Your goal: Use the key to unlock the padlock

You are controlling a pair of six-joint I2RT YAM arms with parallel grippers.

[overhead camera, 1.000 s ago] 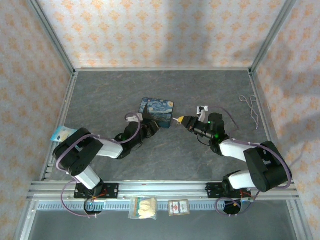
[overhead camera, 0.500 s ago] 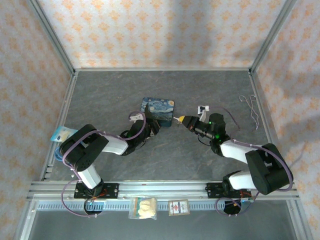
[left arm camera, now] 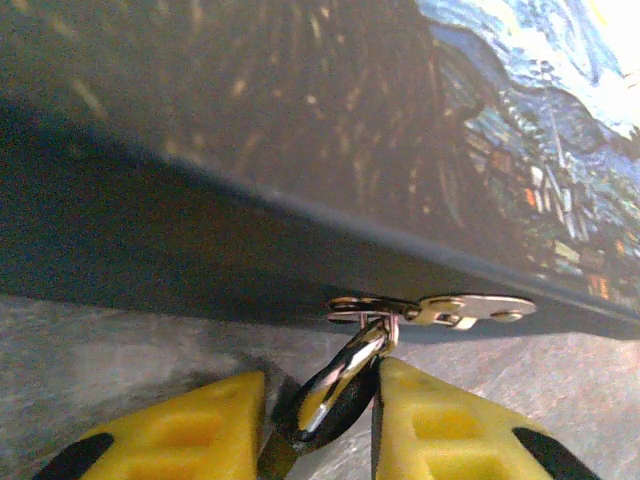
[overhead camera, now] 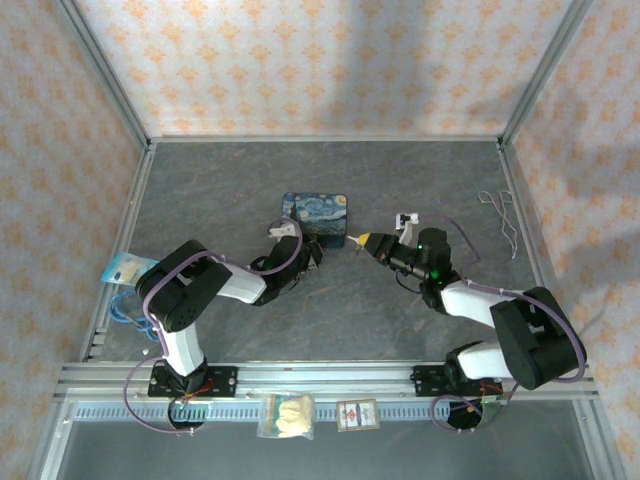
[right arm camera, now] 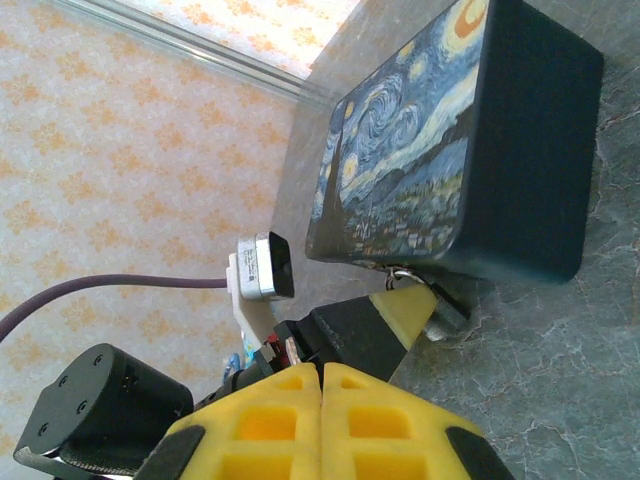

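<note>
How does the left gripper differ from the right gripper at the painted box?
The left gripper has its fingers apart, with the padlock between them; the right gripper has its fingers pressed together, and the key sticks out from between their tips. The left gripper is close under the hasp of the box; the right gripper is off the box's corner and does not touch it. Both have yellow fingers and point toward the box.
</note>
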